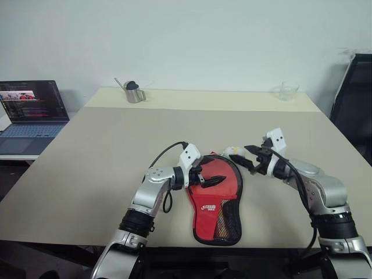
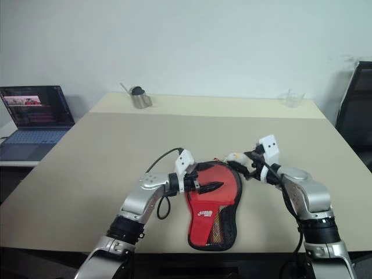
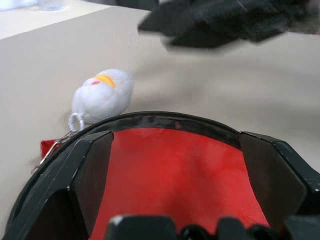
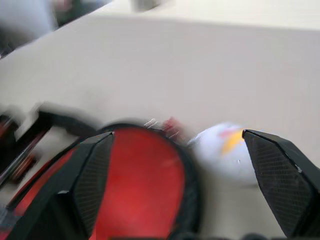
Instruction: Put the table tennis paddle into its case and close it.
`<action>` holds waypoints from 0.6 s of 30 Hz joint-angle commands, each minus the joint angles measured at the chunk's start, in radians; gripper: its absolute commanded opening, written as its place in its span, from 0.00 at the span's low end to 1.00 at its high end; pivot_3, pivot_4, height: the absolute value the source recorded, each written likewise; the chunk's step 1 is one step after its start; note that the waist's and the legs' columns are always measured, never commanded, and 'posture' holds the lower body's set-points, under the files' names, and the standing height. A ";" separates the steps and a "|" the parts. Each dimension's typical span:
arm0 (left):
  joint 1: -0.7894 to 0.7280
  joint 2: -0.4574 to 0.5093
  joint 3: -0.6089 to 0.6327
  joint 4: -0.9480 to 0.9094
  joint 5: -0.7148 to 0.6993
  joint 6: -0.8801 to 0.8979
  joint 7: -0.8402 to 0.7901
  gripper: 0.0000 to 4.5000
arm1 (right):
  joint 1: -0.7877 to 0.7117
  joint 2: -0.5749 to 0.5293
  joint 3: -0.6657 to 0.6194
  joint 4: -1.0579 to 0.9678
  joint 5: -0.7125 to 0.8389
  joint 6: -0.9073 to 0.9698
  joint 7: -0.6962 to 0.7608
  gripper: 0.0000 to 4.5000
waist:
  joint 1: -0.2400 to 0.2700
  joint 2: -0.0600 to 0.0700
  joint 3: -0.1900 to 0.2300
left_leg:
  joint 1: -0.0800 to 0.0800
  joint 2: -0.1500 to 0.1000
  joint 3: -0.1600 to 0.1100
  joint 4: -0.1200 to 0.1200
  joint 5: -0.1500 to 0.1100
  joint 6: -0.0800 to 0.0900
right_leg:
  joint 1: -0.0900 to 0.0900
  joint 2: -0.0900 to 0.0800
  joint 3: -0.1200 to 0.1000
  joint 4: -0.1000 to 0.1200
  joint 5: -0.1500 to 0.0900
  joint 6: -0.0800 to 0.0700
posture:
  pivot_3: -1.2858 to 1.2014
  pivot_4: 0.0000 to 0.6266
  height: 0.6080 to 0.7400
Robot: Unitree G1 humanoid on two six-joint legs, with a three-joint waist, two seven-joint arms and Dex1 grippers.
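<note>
Lying flat: one case (image 1: pixel 215 203), a paddle-shaped fabric zip cover with red face, white logo, black mesh pocket and black edging, on the near middle of the beige table (image 1: pixel 104 157).
Paddle: cannot tell whether the table tennis paddle is inside the case.
Charm: one small white plush toy (image 1: pixel 233 151) with a yellow mark, just beside the case's round far end, joined by a metal ring.
Left gripper (image 1: pixel 210 179): one, over the case's round end, its two black fingers spread wide, holding nothing.
Right gripper (image 1: pixel 253 157): one, just right of the case's far end, near the plush toy, fingers wide apart, empty.
Far from the case: one metal cup (image 1: pixel 134 92), one clear glass (image 1: pixel 288 91), one open laptop (image 1: pixel 32 116) off to the left.
</note>
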 commanded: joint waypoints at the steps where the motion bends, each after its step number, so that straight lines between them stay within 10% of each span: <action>1: -0.022 -0.013 -0.009 0.045 0.016 -0.043 0.050 0.96 | -0.095 0.035 -0.039 0.110 -0.063 -0.051 -0.127 1.00 | -0.001 0.000 0.000 | 0.000 0.000 0.000 0.000 0.000 0.000 | 0.000 0.000 0.000 0.000 0.000 0.000 | 0.52 0.24 1.00; 18: -0.037 -0.037 -0.053 0.175 0.076 -0.076 0.139 0.96 | -0.351 0.220 0.004 0.658 -0.235 -0.213 -0.291 1.00 | -0.003 0.001 0.000 | 0.000 0.001 0.002 -0.001 0.000 0.000 | 0.000 0.002 0.001 -0.001 0.000 0.000 | 0.52 0.24 1.00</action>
